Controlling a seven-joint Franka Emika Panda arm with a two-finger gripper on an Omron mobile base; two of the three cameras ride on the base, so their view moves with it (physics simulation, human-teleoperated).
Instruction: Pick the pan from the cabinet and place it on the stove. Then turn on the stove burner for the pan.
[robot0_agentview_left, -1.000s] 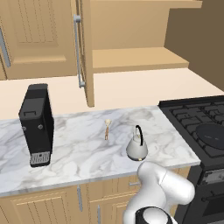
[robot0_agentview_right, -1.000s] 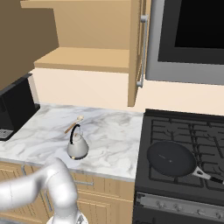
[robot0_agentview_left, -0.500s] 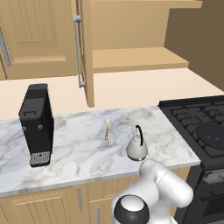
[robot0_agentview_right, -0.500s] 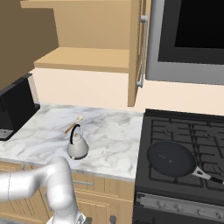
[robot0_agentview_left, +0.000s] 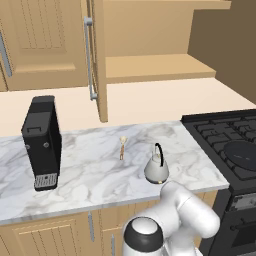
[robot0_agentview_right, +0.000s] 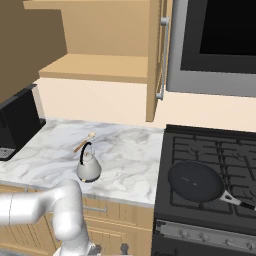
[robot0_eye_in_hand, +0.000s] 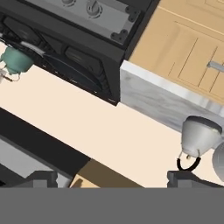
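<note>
The black pan (robot0_agentview_right: 196, 181) lies flat on the stove (robot0_agentview_right: 220, 150), on a front grate, its handle pointing to the right front. The left base view catches its rim (robot0_agentview_left: 244, 153) at the right edge of the stove (robot0_agentview_left: 215, 131). The cabinet (robot0_agentview_left: 150, 67) (robot0_agentview_right: 100, 67) stands open with a bare wooden shelf. My gripper (robot0_eye_in_hand: 113, 179) is open, its fingertips (robot0_eye_in_hand: 41, 178) far apart with nothing between them. It hangs low in front of the counter. The rolled hand view takes in the stove's front panel (robot0_eye_in_hand: 65, 26) and the pan (robot0_eye_in_hand: 72, 65).
A silver kettle (robot0_agentview_left: 156, 169) (robot0_agentview_right: 88, 167) (robot0_eye_in_hand: 199, 135) stands near the counter's front edge, beside the stove. A black coffee machine (robot0_agentview_left: 42, 140) is at the left. The open cabinet door (robot0_agentview_left: 97, 60) juts over the counter. A microwave (robot0_agentview_right: 220, 45) hangs above the stove.
My arm has swung down in front of the counter, its dark joint rising into the bottom of the left base view. Pan and kettle have not moved. The gripper stays open.
</note>
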